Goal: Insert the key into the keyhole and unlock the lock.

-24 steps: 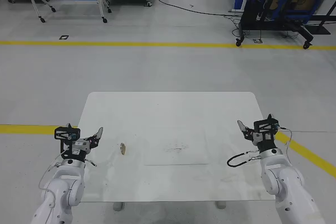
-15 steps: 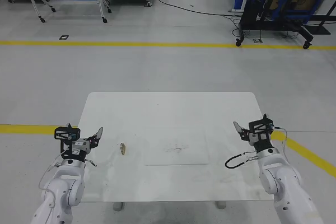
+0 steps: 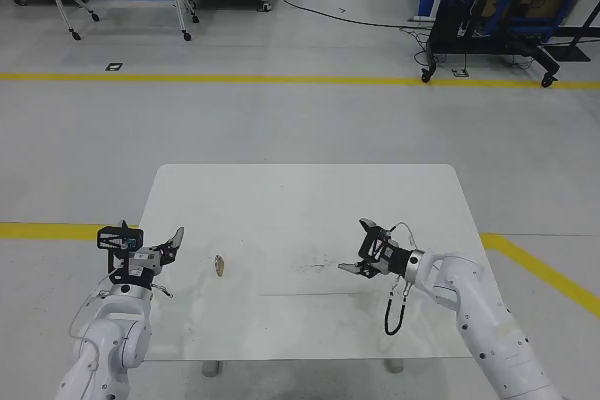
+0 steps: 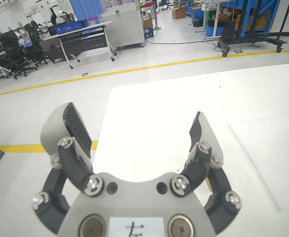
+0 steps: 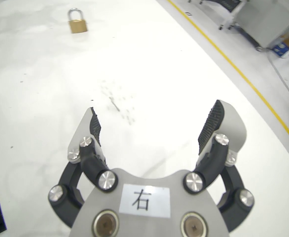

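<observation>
A brass padlock [image 3: 220,265] with a silver shackle stands upright on the left part of the white table [image 3: 300,195]; the right wrist view has the padlock [image 5: 77,24] far ahead. My right gripper [image 3: 355,247] hangs open over the table's middle, facing the padlock, nothing between its fingers [image 5: 154,107]. Just ahead of it a thin grey sliver [image 5: 115,106] lies among dark smudges; I cannot tell whether it is the key. My left gripper [image 3: 155,240] stands open and empty [image 4: 134,114] at the table's left edge, left of the padlock.
A thin white mat [image 3: 280,282] lies flush on the table's near middle, its edge [image 4: 263,164] showing in the left wrist view. Yellow floor lines [image 3: 280,78] run around the table. Carts and racks [image 3: 490,40] stand far behind.
My right arm has swung from the table's right edge inward to the middle and turned toward the padlock. The left arm and padlock have not moved.
</observation>
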Controlling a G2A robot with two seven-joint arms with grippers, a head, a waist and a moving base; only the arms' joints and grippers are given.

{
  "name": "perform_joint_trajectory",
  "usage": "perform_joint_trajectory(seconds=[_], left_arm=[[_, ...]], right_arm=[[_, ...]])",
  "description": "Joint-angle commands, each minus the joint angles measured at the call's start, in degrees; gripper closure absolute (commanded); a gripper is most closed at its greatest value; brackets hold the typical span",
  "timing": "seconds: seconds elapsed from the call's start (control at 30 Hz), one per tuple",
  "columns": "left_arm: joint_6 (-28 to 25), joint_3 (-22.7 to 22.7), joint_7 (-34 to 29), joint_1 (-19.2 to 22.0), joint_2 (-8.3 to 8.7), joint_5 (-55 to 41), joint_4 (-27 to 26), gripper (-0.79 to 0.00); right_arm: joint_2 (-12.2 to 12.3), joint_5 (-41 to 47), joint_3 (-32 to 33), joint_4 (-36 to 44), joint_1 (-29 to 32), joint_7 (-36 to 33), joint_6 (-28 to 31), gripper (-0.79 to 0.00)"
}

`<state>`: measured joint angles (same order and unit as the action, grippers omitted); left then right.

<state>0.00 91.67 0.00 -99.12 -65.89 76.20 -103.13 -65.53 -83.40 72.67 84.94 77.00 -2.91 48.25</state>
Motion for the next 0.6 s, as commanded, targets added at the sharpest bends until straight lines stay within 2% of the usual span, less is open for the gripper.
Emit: perform_joint_trajectory(seconds=[0.0, 0.07, 0.13, 0.2, 0.23, 0.3, 0.37, 0.43, 0.5, 0.57], left_arm=[[0.00, 0.00, 0.00, 0.00, 0.00, 0.00, 0.00, -0.785], [0.00, 0.00, 0.00, 0.00, 0.00, 0.00, 0.00, -0.785], [0.00, 0.00, 0.00, 0.00, 0.00, 0.00, 0.00, -0.785], [0.00, 0.00, 0.00, 0.00, 0.00, 0.00, 0.00, -0.785], [0.00, 0.00, 0.00, 0.00, 0.00, 0.00, 0.00, -0.785], [0.00, 0.00, 0.00, 0.00, 0.00, 0.00, 0.00, -0.785], [0.00, 0.00, 0.00, 0.00, 0.00, 0.00, 0.00, -0.785], [0.00, 0.00, 0.00, 0.00, 0.00, 0.00, 0.00, -0.785], [0.00, 0.00, 0.00, 0.00, 0.00, 0.00, 0.00, -0.785], [0.00, 0.00, 0.00, 0.00, 0.00, 0.00, 0.00, -0.785]], right_arm=[[-0.27, 0.00, -2.79, -4.51, -3.94, 0.59, 5.62, -0.785], [-0.68, -0.63, -5.44, -8.17, -7.26, 0.96, 8.13, -0.785], [-1.28, -1.83, -8.37, -11.20, -10.00, 0.63, 8.25, -0.653], [-1.99, -2.22, -11.16, -13.86, -12.40, 0.46, 7.97, -0.659], [-2.33, -2.09, -12.40, -15.19, -13.57, 0.49, 8.27, -0.690], [-3.02, -2.11, -14.69, -17.61, -15.69, -0.07, 7.94, -0.653], [-3.71, -2.27, -17.00, -19.33, -17.45, -0.68, 8.07, -0.557], [-4.35, -2.83, -19.04, -20.74, -18.93, -1.58, 7.42, -0.379], [-4.86, -3.09, -20.64, -21.84, -20.03, -1.71, 7.29, -0.339], [-5.20, -3.44, -21.74, -22.80, -20.94, -1.48, 7.25, -0.243]])
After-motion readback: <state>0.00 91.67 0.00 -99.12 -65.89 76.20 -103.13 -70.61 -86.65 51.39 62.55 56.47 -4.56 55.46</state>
